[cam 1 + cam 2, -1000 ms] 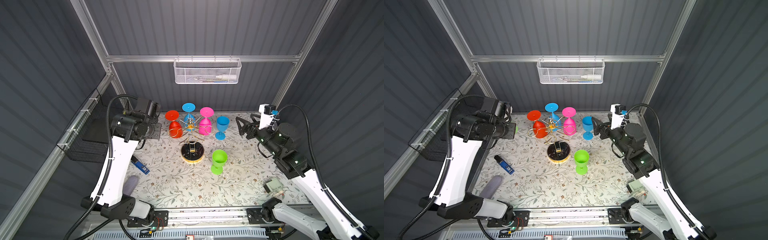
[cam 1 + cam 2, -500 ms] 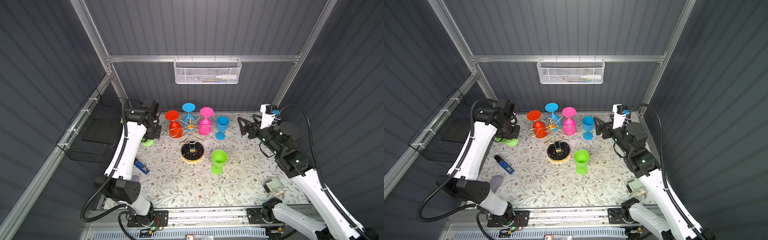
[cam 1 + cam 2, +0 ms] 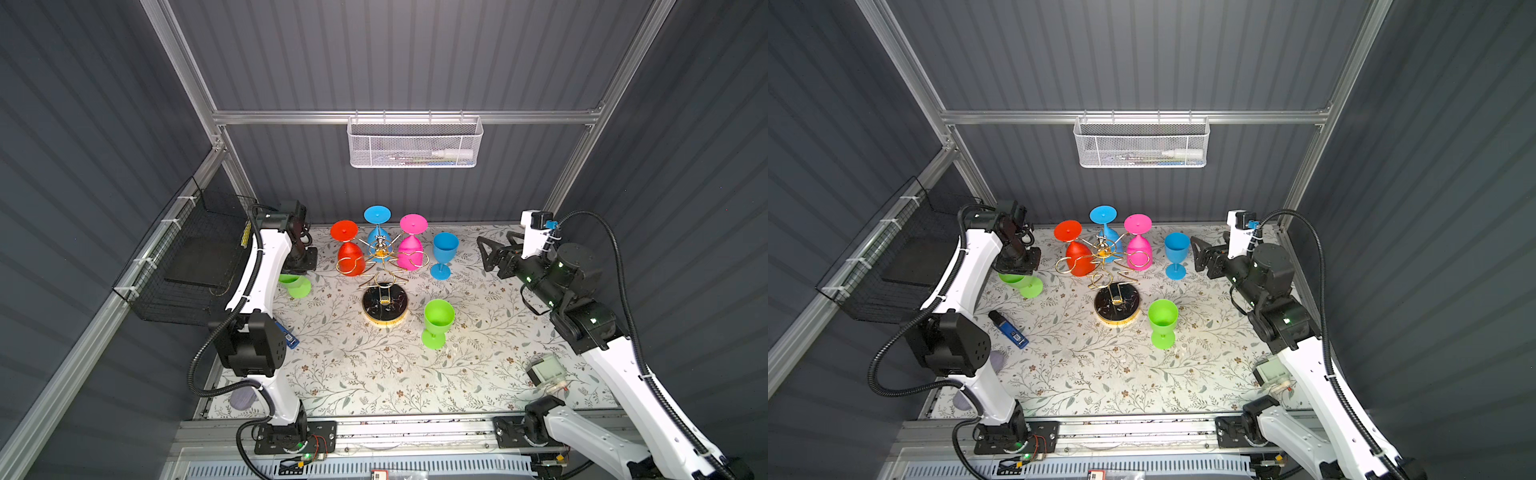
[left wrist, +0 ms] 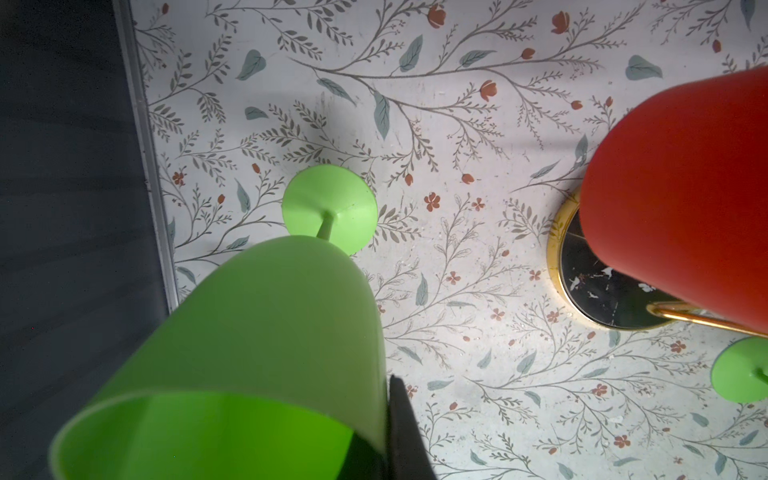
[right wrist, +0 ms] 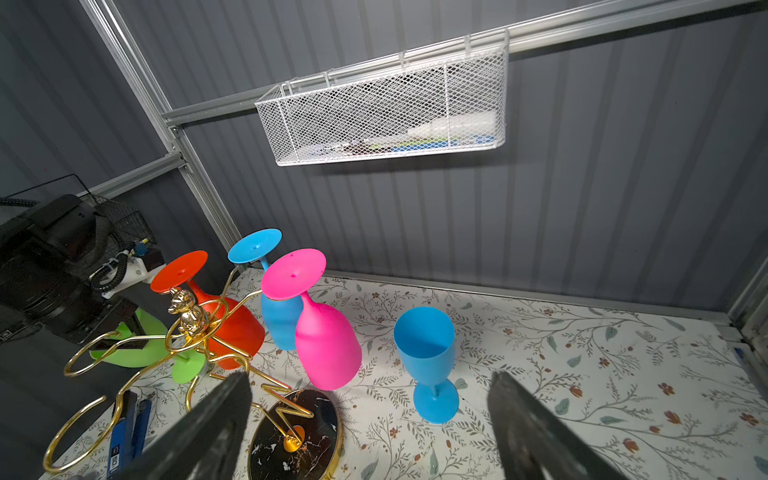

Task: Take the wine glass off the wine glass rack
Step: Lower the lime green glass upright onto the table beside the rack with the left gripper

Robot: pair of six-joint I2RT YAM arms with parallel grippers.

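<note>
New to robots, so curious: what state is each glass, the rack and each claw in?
Wine glass rack: upright, bearing three glasses.
Red wine glass: hanging upside down.
Hanging blue wine glass: upside down.
Pink wine glass: hanging upside down.
Standing blue wine glass: upright, off rack.
Standing green wine glass: upright, off rack.
Gripped green wine glass: held at rim.
Left gripper: shut on it.
Right gripper: open, empty.

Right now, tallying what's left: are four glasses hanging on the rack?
No, the rack holds three: red glass, blue glass, pink glass.
</note>
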